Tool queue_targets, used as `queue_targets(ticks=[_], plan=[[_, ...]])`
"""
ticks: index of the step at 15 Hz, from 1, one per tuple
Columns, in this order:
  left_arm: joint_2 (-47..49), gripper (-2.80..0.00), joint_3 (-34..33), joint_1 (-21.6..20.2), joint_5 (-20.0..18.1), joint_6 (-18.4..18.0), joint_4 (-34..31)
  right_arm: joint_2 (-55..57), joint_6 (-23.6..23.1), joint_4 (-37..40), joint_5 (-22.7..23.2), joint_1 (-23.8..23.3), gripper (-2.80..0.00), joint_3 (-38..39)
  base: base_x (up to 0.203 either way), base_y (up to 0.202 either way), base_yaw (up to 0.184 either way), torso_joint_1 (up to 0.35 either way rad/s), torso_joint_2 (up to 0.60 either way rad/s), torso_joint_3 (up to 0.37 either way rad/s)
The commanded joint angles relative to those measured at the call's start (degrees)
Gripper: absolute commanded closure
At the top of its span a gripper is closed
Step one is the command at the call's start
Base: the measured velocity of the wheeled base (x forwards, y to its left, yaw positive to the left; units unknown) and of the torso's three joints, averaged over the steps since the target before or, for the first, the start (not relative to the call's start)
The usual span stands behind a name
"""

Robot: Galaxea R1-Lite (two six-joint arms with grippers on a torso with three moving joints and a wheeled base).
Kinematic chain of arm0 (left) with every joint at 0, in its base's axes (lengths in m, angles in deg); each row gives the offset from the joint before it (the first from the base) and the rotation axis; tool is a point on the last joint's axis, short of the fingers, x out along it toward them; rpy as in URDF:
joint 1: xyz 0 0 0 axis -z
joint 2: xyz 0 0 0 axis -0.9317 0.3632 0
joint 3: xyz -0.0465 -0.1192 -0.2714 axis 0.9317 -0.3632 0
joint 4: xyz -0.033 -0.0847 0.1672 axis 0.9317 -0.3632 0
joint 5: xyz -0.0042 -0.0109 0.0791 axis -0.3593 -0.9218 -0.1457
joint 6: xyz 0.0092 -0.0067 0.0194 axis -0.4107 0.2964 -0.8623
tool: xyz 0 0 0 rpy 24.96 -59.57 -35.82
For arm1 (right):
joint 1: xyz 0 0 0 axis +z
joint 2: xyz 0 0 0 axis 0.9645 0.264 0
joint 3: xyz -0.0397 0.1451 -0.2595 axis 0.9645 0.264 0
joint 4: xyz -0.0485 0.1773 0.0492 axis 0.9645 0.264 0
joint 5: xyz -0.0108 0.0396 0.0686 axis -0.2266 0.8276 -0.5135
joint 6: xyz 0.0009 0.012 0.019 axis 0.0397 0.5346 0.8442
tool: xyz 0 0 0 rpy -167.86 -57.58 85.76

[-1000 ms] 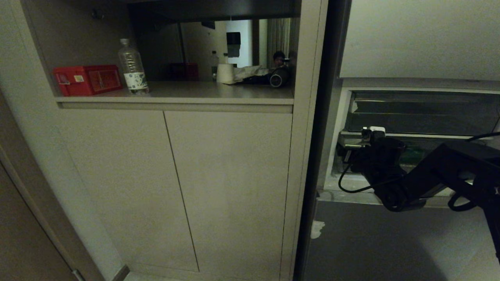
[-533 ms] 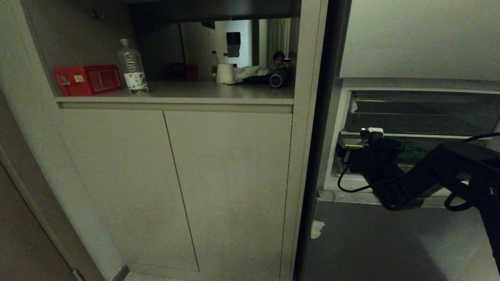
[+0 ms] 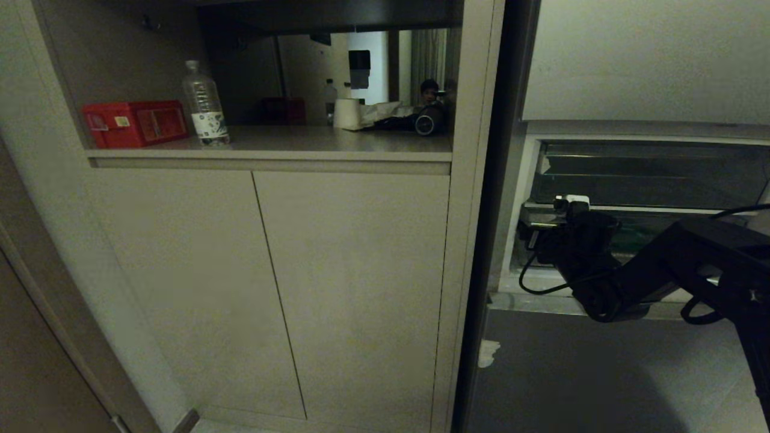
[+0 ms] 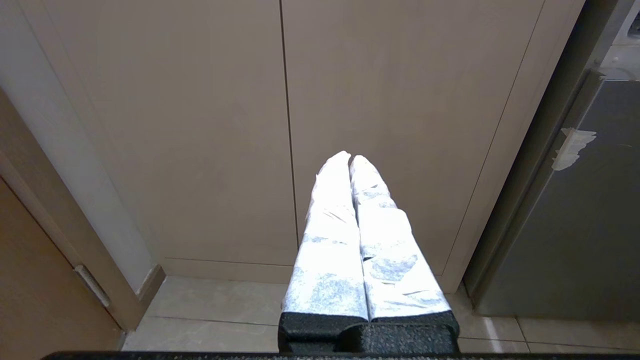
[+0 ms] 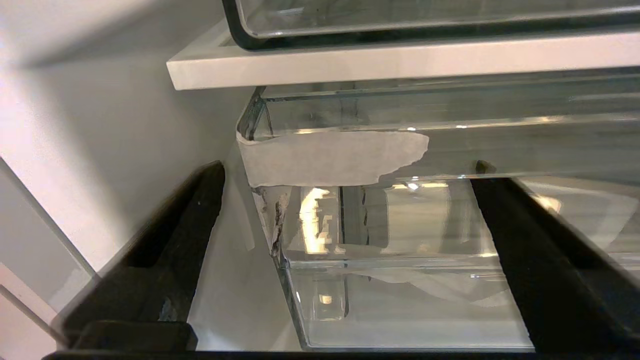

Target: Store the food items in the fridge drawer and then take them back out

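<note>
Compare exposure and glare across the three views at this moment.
Head view: dim, the right end effector a dark silhouette. Left wrist view: evenly lit, white fingers near blown out. Right wrist view: bright, with highlights glinting off the fridge drawer.

Black right arm (image 3: 692, 270) blocking much of the wide clear plastic fridge drawer (image 5: 400, 280) in the head view — its right side running off-frame, contents staying untellable.

Upper left of the head view: open shelf (image 3: 337, 147) carrying a red box (image 3: 135, 123), an upright clear water bottle (image 3: 204, 105) beside it, and a white paper roll (image 3: 346, 113) farther right. Below: two closed beige cabinet doors (image 3: 264, 288). Lower centre-right: torn white tape scrap (image 3: 488, 352).
</note>
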State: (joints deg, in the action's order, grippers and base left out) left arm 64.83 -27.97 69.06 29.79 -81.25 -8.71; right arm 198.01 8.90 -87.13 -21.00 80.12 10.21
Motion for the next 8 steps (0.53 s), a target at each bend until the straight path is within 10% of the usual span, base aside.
queue_targets(ticks=[1,8], plan=[[0.01,0.00,0.01,0.00,0.00,0.02,-0.03,0.15,0.04,-0.34,-0.06,0.02,0.00,0.19,0.000,0.000,0.000,0.000,0.00,0.000],[0.01,0.00,0.01,0.00,0.00,0.02,-0.03,0.07,-0.05,-0.34,-1.28,3.96,0.00,0.63,0.000,0.000,0.000,0.000,0.00,0.000]])
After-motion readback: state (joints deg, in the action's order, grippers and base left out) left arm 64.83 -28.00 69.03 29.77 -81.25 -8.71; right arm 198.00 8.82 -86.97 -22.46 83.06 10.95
